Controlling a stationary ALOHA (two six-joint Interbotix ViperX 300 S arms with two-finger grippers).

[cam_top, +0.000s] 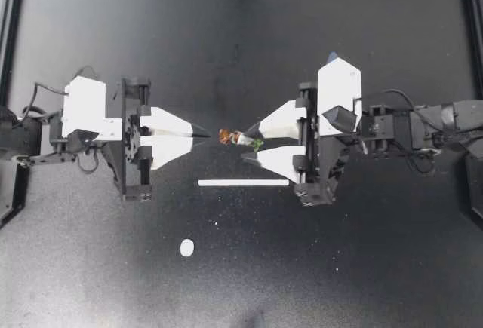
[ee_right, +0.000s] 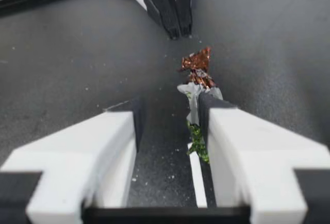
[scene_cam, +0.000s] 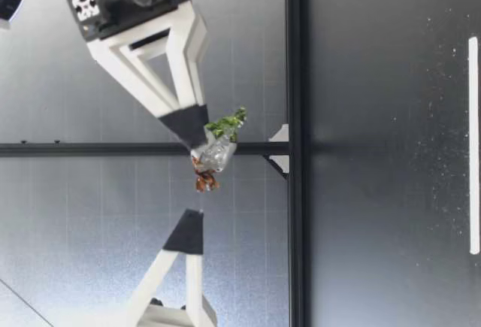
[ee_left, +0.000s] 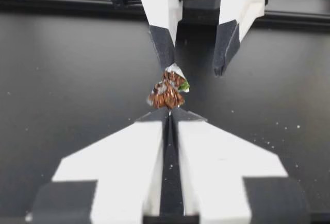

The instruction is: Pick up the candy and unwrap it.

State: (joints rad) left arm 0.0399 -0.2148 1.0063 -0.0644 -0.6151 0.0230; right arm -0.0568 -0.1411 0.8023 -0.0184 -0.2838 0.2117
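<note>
The candy (cam_top: 238, 138), in a clear wrapper with a brown twisted end and a green end, hangs in the air above the table. It clings to the inner side of one finger of my right gripper (cam_top: 247, 145), whose jaws stand open; the other finger is well clear of it. My left gripper (cam_top: 208, 133) is shut on nothing, its tips a short gap from the brown end. In the left wrist view the candy (ee_left: 167, 90) sits just ahead of the closed tips. In the right wrist view the candy (ee_right: 196, 74) lies along one finger, green end inward.
A thin white strip (cam_top: 243, 183) lies on the black table just below the grippers. A small white pellet (cam_top: 187, 248) rests nearer the front. White specks dot the surface. A black frame rail (scene_cam: 294, 146) borders the table.
</note>
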